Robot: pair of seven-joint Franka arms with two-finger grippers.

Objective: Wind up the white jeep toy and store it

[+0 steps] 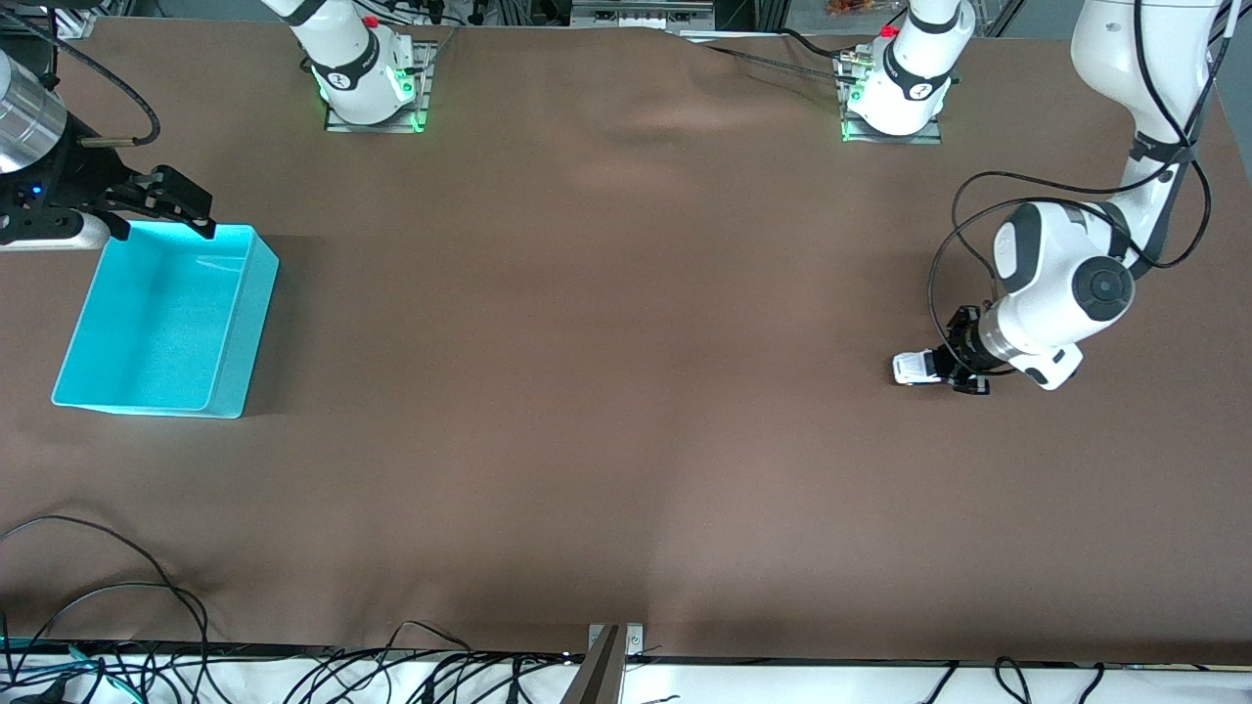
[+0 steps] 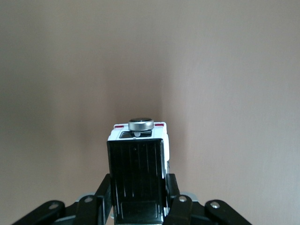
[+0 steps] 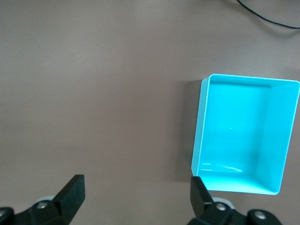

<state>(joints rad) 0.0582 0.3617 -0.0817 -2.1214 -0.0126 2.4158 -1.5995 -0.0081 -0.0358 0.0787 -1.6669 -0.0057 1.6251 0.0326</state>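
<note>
The white jeep toy (image 1: 916, 367) sits low at the brown table toward the left arm's end. My left gripper (image 1: 957, 354) is shut on it. In the left wrist view the jeep (image 2: 137, 164) shows its black roof and a round spare wheel at the back. My left gripper (image 2: 139, 194) presses a finger against each of its sides. The cyan bin (image 1: 256, 313) stands empty toward the right arm's end. My right gripper (image 1: 184, 205) is open and empty, up over the bin's edge. In the right wrist view my right gripper (image 3: 136, 193) is wide open beside the bin (image 3: 198, 131).
The brown cloth (image 1: 606, 391) covers the whole table. Both arm bases (image 1: 372, 88) stand along the edge farthest from the front camera. Loose cables (image 1: 117, 626) lie along the edge nearest that camera.
</note>
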